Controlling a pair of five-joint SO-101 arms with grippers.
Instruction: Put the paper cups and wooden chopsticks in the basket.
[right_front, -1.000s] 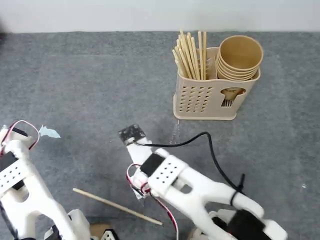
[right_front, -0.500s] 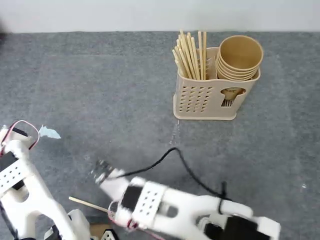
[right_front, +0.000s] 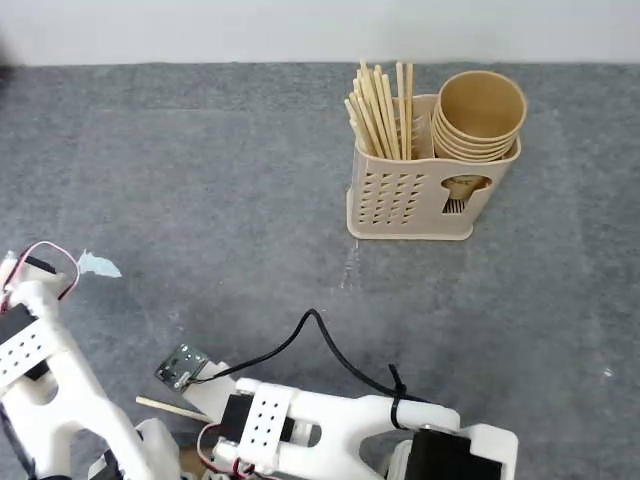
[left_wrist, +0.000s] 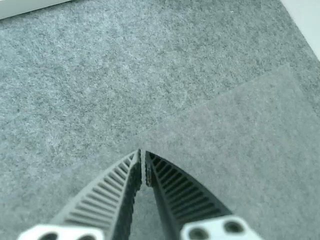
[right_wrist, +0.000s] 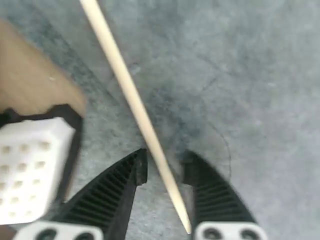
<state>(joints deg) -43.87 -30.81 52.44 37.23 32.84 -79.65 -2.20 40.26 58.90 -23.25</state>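
A slim, pale wooden chopstick (right_wrist: 131, 95) lies on grey felt (left_wrist: 210, 70), running between the ribbed black fingers of the right gripper (right_wrist: 165, 165), which stand parted around it, perhaps not touching. The left gripper (left_wrist: 142, 161) has its tips pressed together. Well apart, the perforated beige basket (right_front: 400, 205) holds nested paper cups (right_front: 482, 110) and upright sticks (right_front: 380, 105).

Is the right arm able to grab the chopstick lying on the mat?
Probably yes. The right arm has its jaws open on either side of the chopstick, which lies flat on the mat, with nothing between them and it.
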